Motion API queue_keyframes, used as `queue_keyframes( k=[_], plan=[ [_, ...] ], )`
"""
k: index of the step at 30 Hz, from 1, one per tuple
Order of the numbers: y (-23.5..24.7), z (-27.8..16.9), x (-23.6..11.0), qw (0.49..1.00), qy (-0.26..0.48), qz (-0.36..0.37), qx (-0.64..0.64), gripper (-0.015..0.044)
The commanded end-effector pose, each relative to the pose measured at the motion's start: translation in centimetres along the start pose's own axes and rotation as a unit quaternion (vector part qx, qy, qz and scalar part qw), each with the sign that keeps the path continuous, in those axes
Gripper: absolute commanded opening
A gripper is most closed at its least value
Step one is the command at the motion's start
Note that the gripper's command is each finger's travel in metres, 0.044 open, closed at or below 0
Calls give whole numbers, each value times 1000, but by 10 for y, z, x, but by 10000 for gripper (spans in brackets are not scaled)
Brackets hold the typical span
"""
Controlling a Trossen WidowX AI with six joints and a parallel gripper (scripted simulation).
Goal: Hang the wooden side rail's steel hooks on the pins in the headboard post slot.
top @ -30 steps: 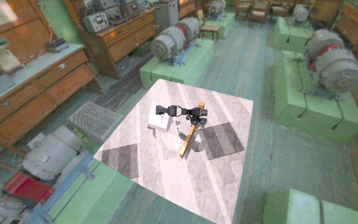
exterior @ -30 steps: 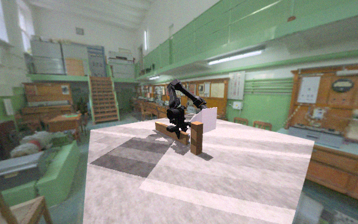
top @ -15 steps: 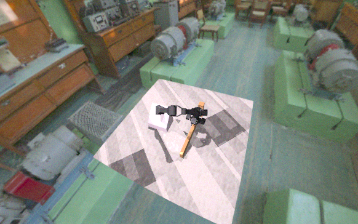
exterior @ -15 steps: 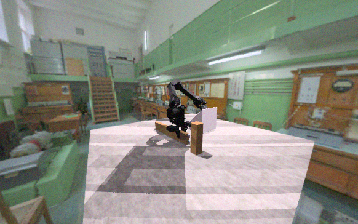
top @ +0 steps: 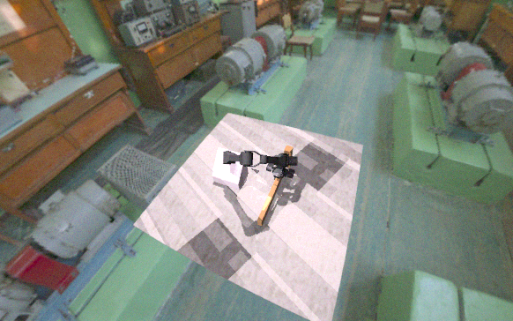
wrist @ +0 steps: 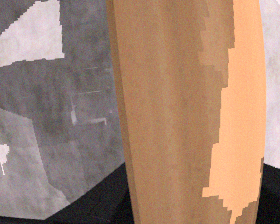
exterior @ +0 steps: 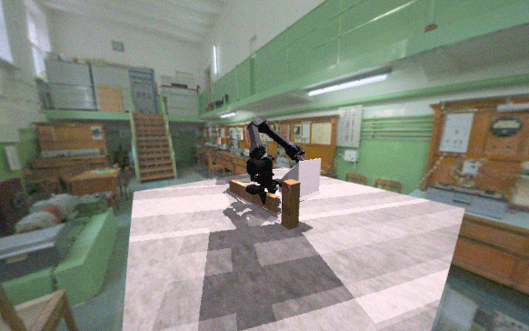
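The wooden side rail (top: 268, 202) (exterior: 244, 188) (wrist: 177, 96) slants down from the headboard post to the table, its far end low near the table top. My gripper (top: 282, 171) (exterior: 262, 192) is shut on the rail close to its post end. The upright wooden headboard post (top: 288, 150) (exterior: 290, 205) stands right at the rail's near end. The steel hooks, the slot and the pins are hidden from all views. In the wrist view the rail fills the middle and the dark fingers show at the bottom.
The arm's white base block (top: 227, 174) (exterior: 308, 175) stands on the table (top: 289, 265) (exterior: 244, 282) behind the arm. Green machine plinths and wooden benches surround the table, well off its edges.
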State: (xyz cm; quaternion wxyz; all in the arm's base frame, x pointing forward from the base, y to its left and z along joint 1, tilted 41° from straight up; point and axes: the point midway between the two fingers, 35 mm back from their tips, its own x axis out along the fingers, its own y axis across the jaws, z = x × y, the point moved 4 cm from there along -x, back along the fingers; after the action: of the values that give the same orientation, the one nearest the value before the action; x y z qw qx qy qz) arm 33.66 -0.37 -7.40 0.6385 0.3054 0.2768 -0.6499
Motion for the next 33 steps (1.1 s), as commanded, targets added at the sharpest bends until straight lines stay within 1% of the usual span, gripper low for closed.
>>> queue_keyframes(
  k=[1,33],
  plan=[
    [2,-2,-6,1000,2,7,4,0],
    [2,-2,-11,1000,3,7,4,0]
  ],
)
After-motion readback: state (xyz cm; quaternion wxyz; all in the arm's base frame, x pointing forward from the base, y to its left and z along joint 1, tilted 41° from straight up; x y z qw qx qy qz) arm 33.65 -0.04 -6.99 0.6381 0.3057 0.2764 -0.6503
